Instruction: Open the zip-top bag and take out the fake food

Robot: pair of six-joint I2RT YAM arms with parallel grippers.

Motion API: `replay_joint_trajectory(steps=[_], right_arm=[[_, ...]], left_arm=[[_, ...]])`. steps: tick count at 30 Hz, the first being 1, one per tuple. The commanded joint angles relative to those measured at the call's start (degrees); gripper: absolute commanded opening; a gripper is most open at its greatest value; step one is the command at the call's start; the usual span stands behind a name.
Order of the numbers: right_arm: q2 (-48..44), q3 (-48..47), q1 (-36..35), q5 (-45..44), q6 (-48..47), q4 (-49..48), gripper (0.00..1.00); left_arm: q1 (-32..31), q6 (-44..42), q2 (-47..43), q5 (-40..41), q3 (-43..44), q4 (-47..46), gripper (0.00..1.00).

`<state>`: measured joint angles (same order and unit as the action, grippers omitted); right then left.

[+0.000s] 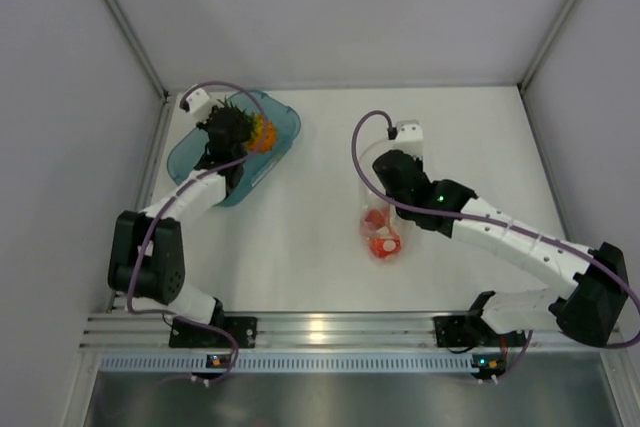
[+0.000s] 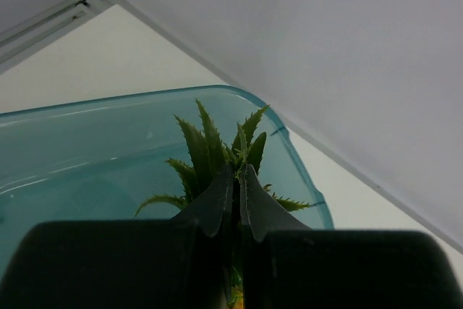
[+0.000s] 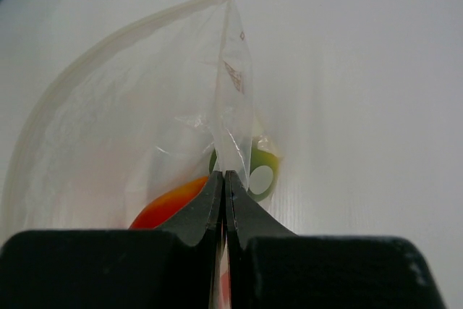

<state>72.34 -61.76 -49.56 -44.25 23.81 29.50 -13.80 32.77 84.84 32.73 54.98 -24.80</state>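
From above, the bag [image 1: 368, 197] lies on the bench [image 1: 300, 257], red fruit [image 1: 384, 243] inside. The left gripper [image 2: 235, 177] is clamped on pineapple [image 2: 215, 146] leaves over the tray [image 2: 87, 142]; they may slip. The right gripper [image 3: 225, 179] pinches the bag's film, which could pull free.

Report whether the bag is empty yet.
Not empty. Red-orange fruits show inside the bag, which the right gripper pinches. The pineapple is out, held by the left gripper at the tray.
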Motion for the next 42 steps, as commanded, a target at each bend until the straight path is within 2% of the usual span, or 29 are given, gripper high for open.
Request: replay_joint_trajectory(steps=[1,8,10,12,13,14,15,16,19,25,32,35,36,42], right_arm=[[-2.6,0.6,0.8,2.8,-2.5,-4.0,0.0],[-2.5,1.9,0.9,5.0,-4.5,-6.4,0.0],[-2.3,2.2,0.8,5.6,-4.9,-6.6,0.0],[-2.5,2.7,0.8,6.0,-5.0,-7.2,0.0],[-2.6,2.8,0.8,6.3,-5.0,-7.3,0.0],[-2.8,2.9,0.9,6.1,-5.2,-7.4,0.0],[-2.7,2.9,0.9,6.6,-5.1,-7.4,0.0],[-2.8,2.9,0.8,7.0,-5.1,-7.5,0.0],[-2.6,2.1,0.9,8.1,-4.9,-7.7,0.0],[-2.8,0.2,0.8,10.2,-5.1,-7.1,0.0],[-1.1,-2.8,0.8,11.8,-5.6,-5.8,0.0],[-0.6,-3.5,0.9,12.6,-5.5,-5.9,0.0],[-0.4,-3.7,0.9,13.1,-5.5,-5.8,0.0],[-0.3,-4.5,0.7,15.1,-5.0,-5.9,0.0]], left_arm=[[2.1,-2.5,5.0,4.4,5.7,-6.8,0.0],[7.3,5.8,12.8,3.0,8.0,-8.2,0.0],[8.4,6.6,13.5,4.9,8.3,-8.6,0.01],[8.8,6.3,14.8,4.8,8.2,-9.5,0.1],[9.1,6.1,15.0,4.1,8.2,-9.8,0.17],[9.3,5.7,15.4,3.2,8.4,-9.7,0.43],[9.8,5.9,15.3,1.0,8.1,-9.7,0.63],[9.8,6.2,14.8,0.1,7.8,-9.8,0.98],[9.9,6.3,12.1,-3.7,6.0,-9.7,0.99],[9.9,6.4,3.4,-4.8,1.1,-9.6,0.99],[9.8,5.5,-8.3,-4.4,-4.0,-5.1,0.99],[9.8,6.2,-12.0,-7.8,-5.4,-3.3,0.97],[9.8,6.4,-12.8,-11.1,-5.8,-3.2,0.93],[8.2,8.8,-18.7,-23.3,-3.9,7.0,0.92]])
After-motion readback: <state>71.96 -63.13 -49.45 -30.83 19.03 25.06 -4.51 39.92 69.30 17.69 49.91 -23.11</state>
